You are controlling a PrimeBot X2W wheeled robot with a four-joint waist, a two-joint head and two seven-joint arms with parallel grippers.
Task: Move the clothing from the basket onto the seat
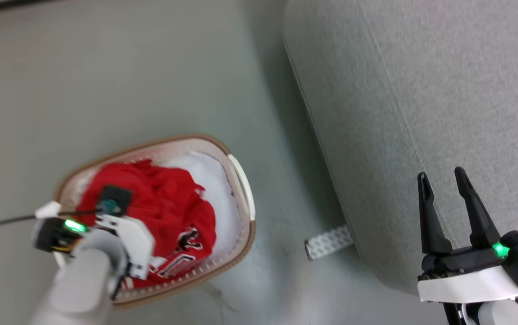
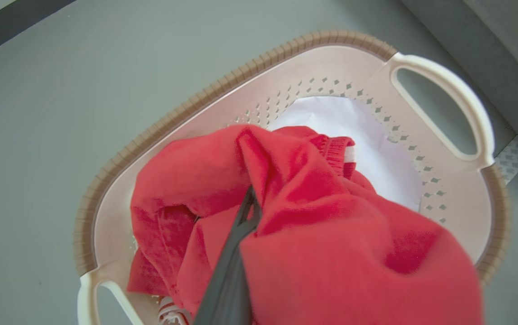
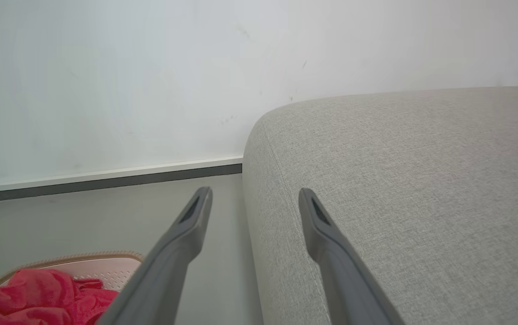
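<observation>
Left of scene, on the grey-green floor: the basket, oval cream-white perforated plastic with a brown rim. In it lies the clothing, bright red jersey fabric with white-outlined lettering. It is heaped over a plain white liner cloth, which shows bare at the basket's far right.

Left pincer: dark fingers together, clamped on a fold near the middle of the heap, with red cloth wrapped round both sides of the tips. Depth of the bite: cannot tell.

Right pincer: fingers apart, nothing between them. It hangs over the near edge of the seat, a large light grey upholstered sofa with rounded edges, right of the basket and apart from it.

Step in hand, as I judge it: the lift-out. To do it well:
- Raise straight up until the trailing cloth clears the brown rim. An early sideways pull would likely drag or tip the light basket.
- Only one fold is held and most of the fabric hangs free, so go slowly and without jerks or the fold may slip.
- The liner touches the clothing, so check that it does not ride up with it.
- Carry right, high over the seat's rounded edge, and let go well onto the cushion, not at the lip.
- The right pincer sits near the landing spot. It should take a second hold or give way.
</observation>
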